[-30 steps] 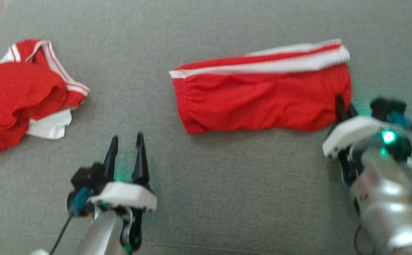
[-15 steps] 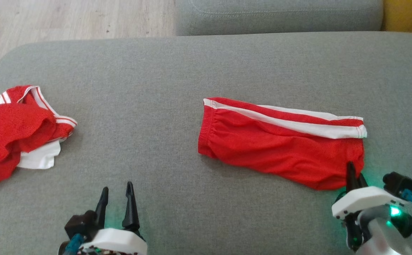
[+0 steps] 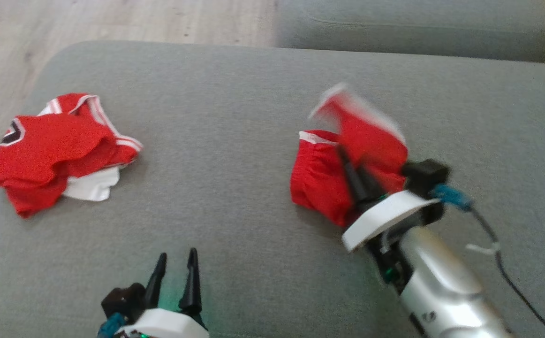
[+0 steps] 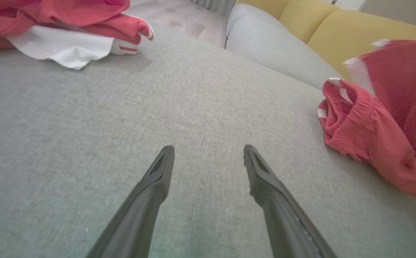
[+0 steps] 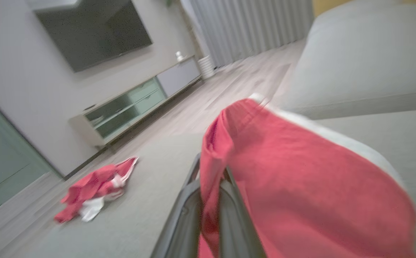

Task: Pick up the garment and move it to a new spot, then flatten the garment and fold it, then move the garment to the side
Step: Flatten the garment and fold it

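The red shorts with white side stripes [image 3: 321, 180] lie right of centre on the grey sofa cushion [image 3: 225, 141], one end lifted and folded leftward over the rest. My right gripper [image 3: 350, 169] is shut on that lifted end; in the right wrist view the red cloth [image 5: 301, 193] is pinched between the dark fingers [image 5: 229, 204] and drapes to the right. My left gripper [image 3: 175, 277] stands open near the cushion's front edge, nothing between its fingers [image 4: 147, 200]. The shorts [image 4: 369, 132] show at the right of the left wrist view.
A crumpled red and white jersey [image 3: 61, 150] lies at the cushion's left end, also seen as the jersey [image 5: 93, 188] in the right wrist view. Wooden floor [image 3: 113, 21] lies beyond the cushion, another grey cushion [image 3: 413, 23] at the back. A TV cabinet [image 5: 136, 107] stands far off.
My right gripper has lifted the shorts' right end and swung it leftward over the rest. The head camera has shifted. My left gripper stays open and has moved a little.
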